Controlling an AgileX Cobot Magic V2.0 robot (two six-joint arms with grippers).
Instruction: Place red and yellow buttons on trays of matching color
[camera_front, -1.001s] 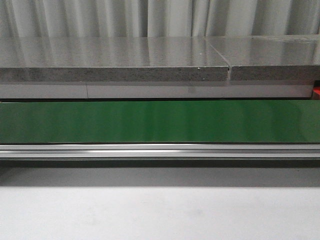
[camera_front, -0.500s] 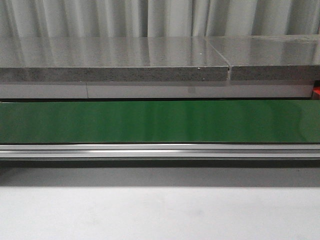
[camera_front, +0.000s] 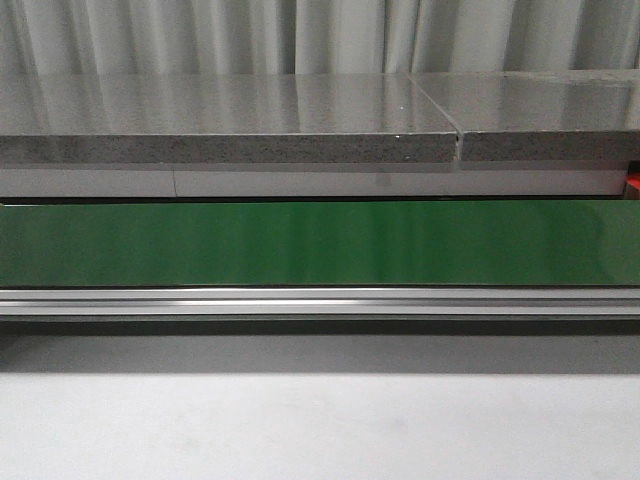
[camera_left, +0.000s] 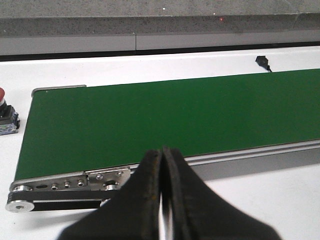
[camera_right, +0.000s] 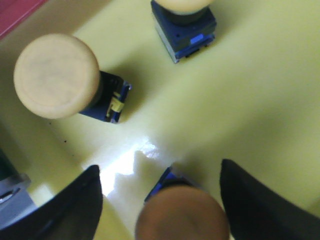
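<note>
Three yellow buttons stand on the yellow tray (camera_right: 260, 90). One yellow button (camera_right: 182, 216) sits between the right claw's (camera_right: 160, 200) two dark fingers (camera_right: 75, 210), which are spread wide on either side of it, clear of its cap. A second yellow button (camera_right: 56, 76), upright on its blue base, stands near that one on the tray floor, and a third (camera_right: 184, 20) stands further off, only partly in view. A strip of red tray (camera_right: 17, 15) shows beyond the yellow tray's edge.

The left claw (camera_left: 162, 200) has its fingers pressed together, holding nothing, above the white table (camera_left: 260, 200) just beside the green conveyor belt (camera_left: 175, 115). A red button (camera_left: 6, 112) stands on the table off the belt's roller end. The front view shows the belt and the grey slab (camera_front: 230, 115) behind it.
</note>
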